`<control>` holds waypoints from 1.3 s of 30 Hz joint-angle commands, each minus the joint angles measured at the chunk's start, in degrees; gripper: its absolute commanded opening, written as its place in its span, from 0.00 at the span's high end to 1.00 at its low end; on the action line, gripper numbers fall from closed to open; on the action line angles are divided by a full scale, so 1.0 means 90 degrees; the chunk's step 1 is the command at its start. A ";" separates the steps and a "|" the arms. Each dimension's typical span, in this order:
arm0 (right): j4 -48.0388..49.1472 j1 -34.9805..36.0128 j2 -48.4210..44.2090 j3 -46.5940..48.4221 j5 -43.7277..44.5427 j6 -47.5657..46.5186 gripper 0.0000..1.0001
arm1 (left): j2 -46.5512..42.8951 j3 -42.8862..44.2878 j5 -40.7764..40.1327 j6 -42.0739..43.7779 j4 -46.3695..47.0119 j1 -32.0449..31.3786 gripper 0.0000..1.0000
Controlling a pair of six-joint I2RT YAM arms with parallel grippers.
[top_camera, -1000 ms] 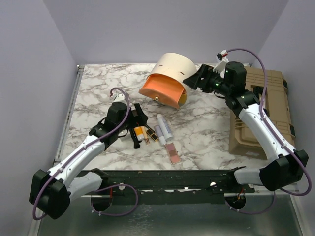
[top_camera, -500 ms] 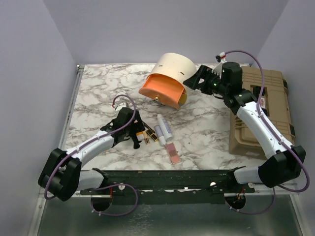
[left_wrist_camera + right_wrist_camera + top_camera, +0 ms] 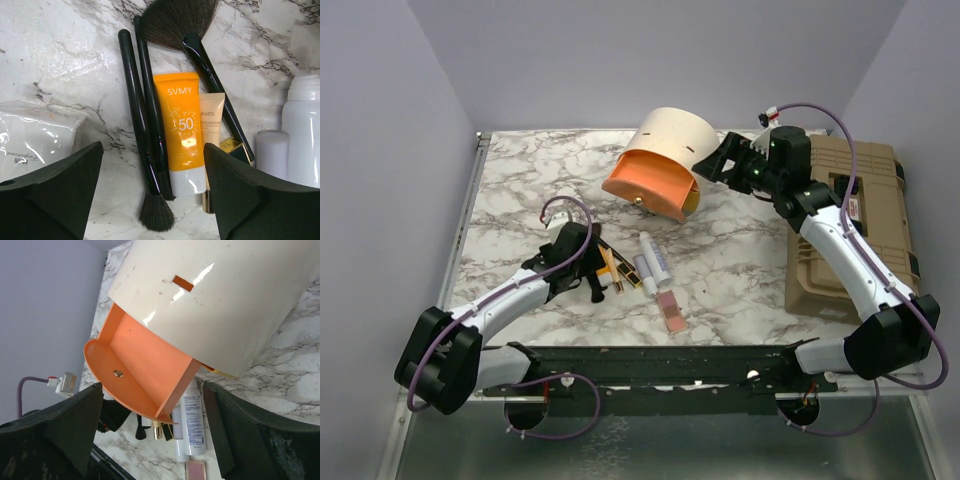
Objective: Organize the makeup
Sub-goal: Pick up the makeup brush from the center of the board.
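One real change: left gripper (image 3: 152, 160) dropped low over makeup pile (image 3: 640, 275), 7 o'clock from cream case (image 3: 665, 160). Jaws wide, straddling orange tube (image 3: 178, 135), nothing pinched yet. Looks like pick setup. Right gripper (image 3: 712, 166) open too, empty, facing case. Case tipped on side, orange tray (image 3: 145, 360) empty, I think. Toolbox (image 3: 860, 230) at 3 o'clock shut, contents hidden.

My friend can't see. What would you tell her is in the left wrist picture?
An orange plastic tube marked SVMY 50 lies on the white marble table, between the black fingers of the open left claw. Black-handled makeup brushes lie beside it on the left, a small beige tube on its right, and white round bottles at the right edge.
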 commanded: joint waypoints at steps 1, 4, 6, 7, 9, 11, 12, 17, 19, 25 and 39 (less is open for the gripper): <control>-0.0146 0.0033 0.0117 0.0098 0.0102 0.0111 0.12 | 0.0119 0.0069 -0.0185 -0.0279 -0.0156 -0.0024 0.18; -0.0290 0.0026 0.0166 0.0162 0.0120 0.0083 0.11 | 0.0251 0.0047 -0.0149 -0.0274 -0.0153 -0.0028 0.25; -0.0344 0.0024 0.0179 0.0185 0.0168 0.0058 0.11 | 0.0353 0.0039 -0.0167 -0.0225 -0.0158 -0.0023 0.34; -0.0355 0.0026 0.0179 0.0186 0.0186 0.0061 0.11 | 0.0428 0.0043 -0.0121 -0.0176 -0.0153 -0.0023 0.37; -0.0363 0.0026 0.0196 0.0177 0.0194 0.0075 0.11 | 0.0611 0.0041 -0.0054 -0.0123 -0.0134 -0.0015 0.49; -0.0414 0.0028 0.0248 0.0207 0.0177 0.0109 0.10 | 0.0789 0.0048 0.0044 -0.0128 -0.0130 -0.0005 0.54; -0.0460 0.0021 0.0282 0.0235 0.0176 0.0116 0.10 | 0.0847 0.0044 0.0080 -0.0149 -0.0119 -0.0010 0.55; -0.0649 0.0021 0.0412 0.0370 0.0168 0.0085 0.10 | 0.0828 0.0010 0.0035 -0.0158 -0.0089 -0.0006 0.64; -0.0639 0.0024 0.0409 0.0364 0.0170 0.0091 0.10 | 0.0802 -0.0030 -0.0017 -0.0138 -0.0061 -0.0007 0.67; -0.0612 0.0024 0.0393 0.0334 0.0177 0.0115 0.10 | 0.0832 -0.0065 0.0072 -0.0146 -0.0049 0.0005 0.90; -0.0616 0.0026 0.0395 0.0293 0.0139 0.0118 0.09 | 0.1030 -0.0230 0.0245 -0.0232 0.0047 0.0016 0.79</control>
